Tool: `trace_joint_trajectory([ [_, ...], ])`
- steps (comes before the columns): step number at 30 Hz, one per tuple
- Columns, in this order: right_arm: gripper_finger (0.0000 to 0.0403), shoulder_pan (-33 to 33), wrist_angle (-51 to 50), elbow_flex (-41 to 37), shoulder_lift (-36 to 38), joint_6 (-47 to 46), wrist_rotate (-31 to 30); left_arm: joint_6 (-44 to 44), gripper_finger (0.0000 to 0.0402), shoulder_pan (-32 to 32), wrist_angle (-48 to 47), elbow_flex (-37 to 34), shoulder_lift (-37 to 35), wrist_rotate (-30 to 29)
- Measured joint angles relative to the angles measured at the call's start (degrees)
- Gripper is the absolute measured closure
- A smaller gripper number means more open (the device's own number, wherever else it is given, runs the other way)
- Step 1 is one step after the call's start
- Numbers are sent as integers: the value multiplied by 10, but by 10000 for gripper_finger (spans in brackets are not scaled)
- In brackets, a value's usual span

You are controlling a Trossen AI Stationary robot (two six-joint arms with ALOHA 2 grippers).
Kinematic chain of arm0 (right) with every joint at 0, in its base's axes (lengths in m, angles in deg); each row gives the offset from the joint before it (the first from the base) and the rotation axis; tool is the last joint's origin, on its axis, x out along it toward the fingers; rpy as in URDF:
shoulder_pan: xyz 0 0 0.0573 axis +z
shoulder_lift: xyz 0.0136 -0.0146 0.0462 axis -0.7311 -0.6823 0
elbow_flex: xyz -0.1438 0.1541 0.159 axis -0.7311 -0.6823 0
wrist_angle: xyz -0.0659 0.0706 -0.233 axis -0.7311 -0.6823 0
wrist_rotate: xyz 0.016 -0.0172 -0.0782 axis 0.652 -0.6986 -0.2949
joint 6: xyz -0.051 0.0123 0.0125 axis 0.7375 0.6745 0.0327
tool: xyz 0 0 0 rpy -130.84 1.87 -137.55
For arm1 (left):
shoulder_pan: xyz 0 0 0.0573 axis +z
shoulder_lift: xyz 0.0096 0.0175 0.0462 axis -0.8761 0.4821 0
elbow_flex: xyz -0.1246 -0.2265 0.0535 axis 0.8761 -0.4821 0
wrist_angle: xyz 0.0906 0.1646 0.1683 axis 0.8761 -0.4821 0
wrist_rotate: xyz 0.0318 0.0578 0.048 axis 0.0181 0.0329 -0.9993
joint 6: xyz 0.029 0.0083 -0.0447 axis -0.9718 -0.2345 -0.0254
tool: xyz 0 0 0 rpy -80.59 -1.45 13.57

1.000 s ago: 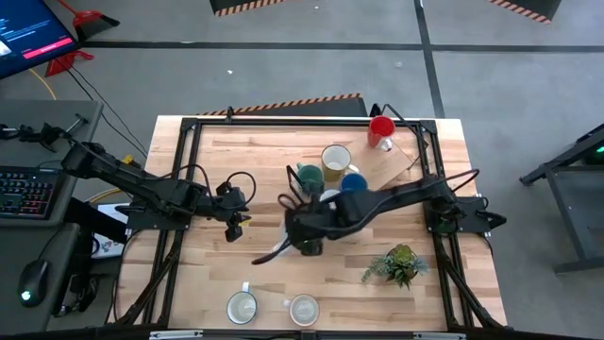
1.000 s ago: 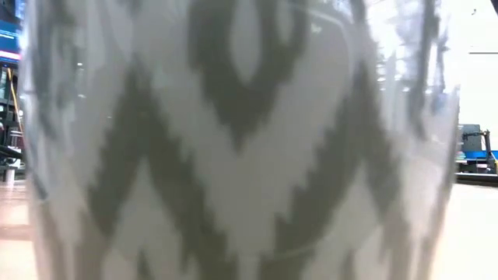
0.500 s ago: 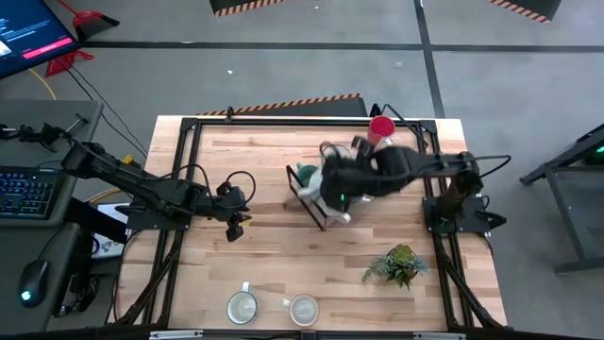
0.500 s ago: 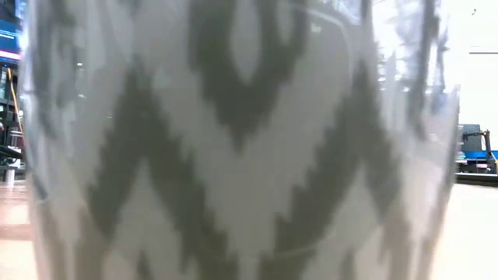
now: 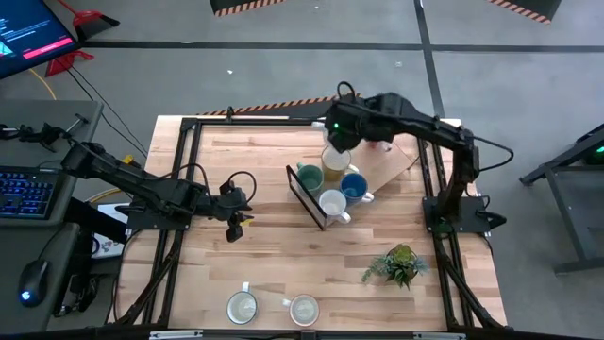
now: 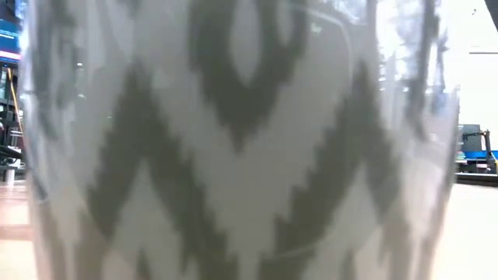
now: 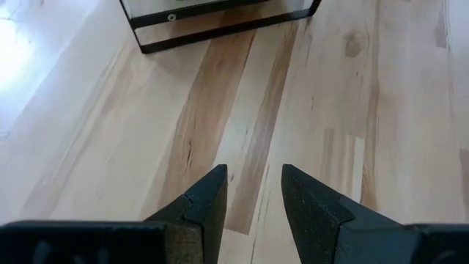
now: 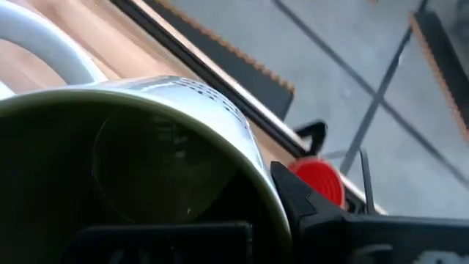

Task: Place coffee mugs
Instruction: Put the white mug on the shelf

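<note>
My right gripper point(image 5: 338, 142) is clamped on the rim of a pale mug point(image 8: 139, 147); in its wrist view one finger sits inside the mug's wall and the cup fills most of the frame, its handle curving off to one side. From above, the right arm reaches over the far middle of the table point(image 5: 236, 170), just beyond the cluster of mugs, with the red mug point(image 5: 381, 127) close by near the far right corner. I judge I'm mid-carry: the mug is lifted and being brought to a spot near the others.

That cluster holds a teal mug point(image 5: 310, 176), a cream-yellow mug point(image 5: 336, 162), a blue mug point(image 5: 354, 184) and a white mug point(image 5: 332, 203), all beside a dark-framed stand point(image 5: 304, 196). Two more pale mugs point(image 5: 243, 306) wait at the near edge, well apart.

My left gripper point(image 7: 253, 192) hangs part open with nothing between its fingers, over bare wood on the left side.

Next I need to pick a free patch, lower the mug upright and let go cleanly. The carried mug is hard to make out from overhead, so I'd probably trust the wrist view for the set-down.
</note>
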Motion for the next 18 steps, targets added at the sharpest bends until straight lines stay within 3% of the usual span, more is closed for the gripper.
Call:
trace_joint_trajectory([
  [7,403,-52,11,-158,78,-64,40,-4,280,0,0,0,0,-12],
  [18,403,-59,70,-401,208,-219,106,-15,280,0,0,0,0,-12],
])
